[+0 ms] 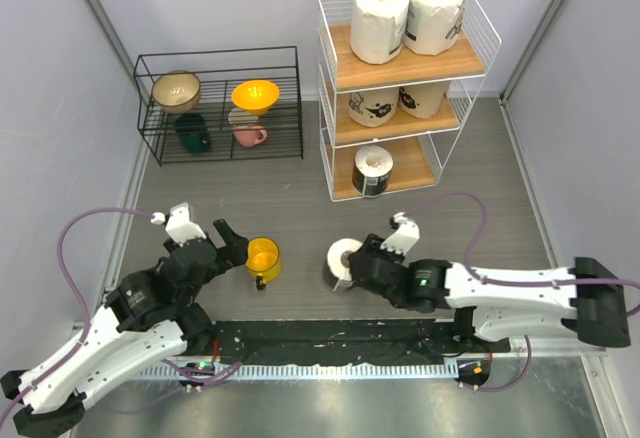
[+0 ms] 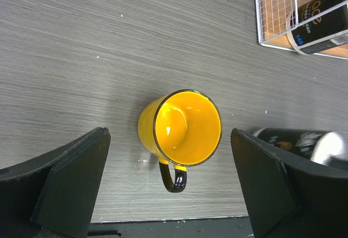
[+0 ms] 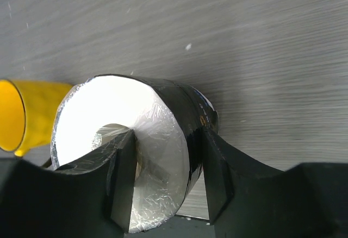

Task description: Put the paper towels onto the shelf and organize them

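Plainly, the right pincer (image 3: 167, 140) clamps the wall of the paper towel roll (image 3: 109, 105).

Five paper towels (image 1: 380, 18) on shelf (image 1: 420, 66)

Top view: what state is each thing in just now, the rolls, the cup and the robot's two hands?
Roll on table, wrapped, not yet on the shelf.
Right hand, around that roll's wall, one finger at the core, one outside; firm grip unclear.
Left hand, open, facing the cup, not touching it.
Yellow cup, upright, empty.
Top-tier rolls, two, standing on end.
Middle-tier rolls, two, side by side.
Bottom-tier roll, one, standing on end.
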{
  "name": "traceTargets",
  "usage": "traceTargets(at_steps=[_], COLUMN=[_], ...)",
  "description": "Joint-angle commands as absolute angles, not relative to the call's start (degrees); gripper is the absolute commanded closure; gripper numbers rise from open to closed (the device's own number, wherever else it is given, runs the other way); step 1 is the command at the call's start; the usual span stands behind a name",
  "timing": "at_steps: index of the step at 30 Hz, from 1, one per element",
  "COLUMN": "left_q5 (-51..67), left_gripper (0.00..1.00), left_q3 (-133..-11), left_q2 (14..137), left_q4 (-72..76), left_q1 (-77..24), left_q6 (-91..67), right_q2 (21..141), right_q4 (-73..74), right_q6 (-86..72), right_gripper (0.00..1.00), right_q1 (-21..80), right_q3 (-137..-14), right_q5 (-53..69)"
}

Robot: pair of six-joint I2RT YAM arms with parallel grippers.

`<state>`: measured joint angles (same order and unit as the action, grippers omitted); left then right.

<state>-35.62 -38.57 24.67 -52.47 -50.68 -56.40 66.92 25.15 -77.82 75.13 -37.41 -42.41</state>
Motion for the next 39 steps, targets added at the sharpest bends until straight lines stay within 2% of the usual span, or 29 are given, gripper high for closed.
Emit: traceTargets(at_steps=[1,5,10,24,28,39], left_q5=[-37.1,-36.7,-36.5,-37.4,-37.4,-38.1], left_gripper=[0.00,0.00,0.00,0.00,0.00,0.00], left_q3=[-39.3,-38.9,-39.1,-39.9,-40.3,-40.1], left_q2=[24.3,24.9,25.9,25.5,26.2,25.4], left_q4=[-52.1,-51.0,-50.6,-51.6,-51.4,-51.9], left_q1=[-51.0,-51.0,-51.0,-51.0,-51.0,-51.0], left_q6=[-56.1,-56.2,-56.1,-55.6,-55.3,-55.1], right_q2=[54.7,50.1,53.7,58.1,62.1,70.4], right_q4=[33.5,33.9,31.2,20.0,15.4,8.0], right_q6=[-80.0,-72.1,-60.7,-48.8,-47.1,-46.1], right_gripper=[0.70,0.71,0.71,0.70,0.71,0.70], right_q1=[70.2,59.9,47.4,25.8,22.4,20.0], right_q3=[-36.1,-35.9,-38.6,-41.8,-43.0,-47.3], right_q5=[-51.2,-48.3,-44.0,-36.1,-30.0,-26.7])
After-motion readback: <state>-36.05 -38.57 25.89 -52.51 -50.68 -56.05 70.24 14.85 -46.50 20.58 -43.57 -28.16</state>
